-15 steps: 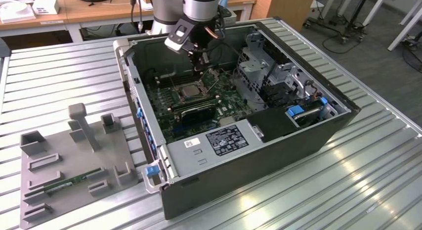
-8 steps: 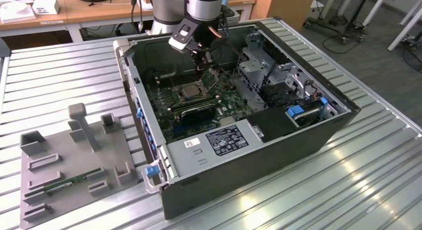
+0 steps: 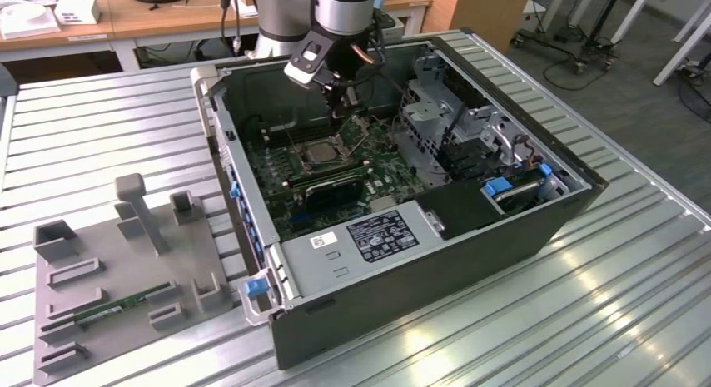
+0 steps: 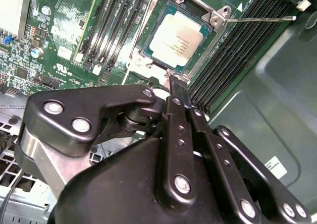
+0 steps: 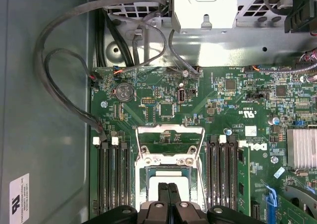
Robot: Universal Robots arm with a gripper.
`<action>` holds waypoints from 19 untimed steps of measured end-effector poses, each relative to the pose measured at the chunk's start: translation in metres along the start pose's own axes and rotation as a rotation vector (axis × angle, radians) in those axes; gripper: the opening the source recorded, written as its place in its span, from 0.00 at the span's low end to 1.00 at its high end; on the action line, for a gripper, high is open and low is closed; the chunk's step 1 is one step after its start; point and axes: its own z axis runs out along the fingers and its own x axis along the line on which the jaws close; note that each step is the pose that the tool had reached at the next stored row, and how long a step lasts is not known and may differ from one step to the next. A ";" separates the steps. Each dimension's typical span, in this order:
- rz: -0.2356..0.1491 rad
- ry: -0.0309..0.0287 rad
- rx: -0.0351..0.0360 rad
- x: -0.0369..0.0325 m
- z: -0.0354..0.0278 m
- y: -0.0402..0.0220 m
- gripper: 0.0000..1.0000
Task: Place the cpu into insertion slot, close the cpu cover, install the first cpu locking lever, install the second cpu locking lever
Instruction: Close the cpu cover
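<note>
one hand (image 4: 177,84), pinched closed, sits just beside the seated cpu (image 4: 181,38).

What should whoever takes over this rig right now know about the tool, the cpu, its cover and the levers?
The tool is shut, with nothing seen between its fingers. Its tips are just beside the insertion slot, inside the open computer case.
The cpu sits flat in the slot.
The cpu cover looks tilted up off the slot in the first wrist view, with the board showing through its cut-out, so it is not closed.
One locking lever sticks out free past the slot. I cannot make out the other.
Done: cpu placed. Left: cover and both levers.
</note>
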 end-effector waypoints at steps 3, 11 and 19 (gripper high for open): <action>0.000 0.0004 -0.0002 0.0000 -0.0002 0.0000 0.11; 0.000 0.0002 -0.0001 0.0002 0.0000 0.0099 0.11; 0.000 0.0002 -0.0001 0.0007 0.0006 0.0285 0.11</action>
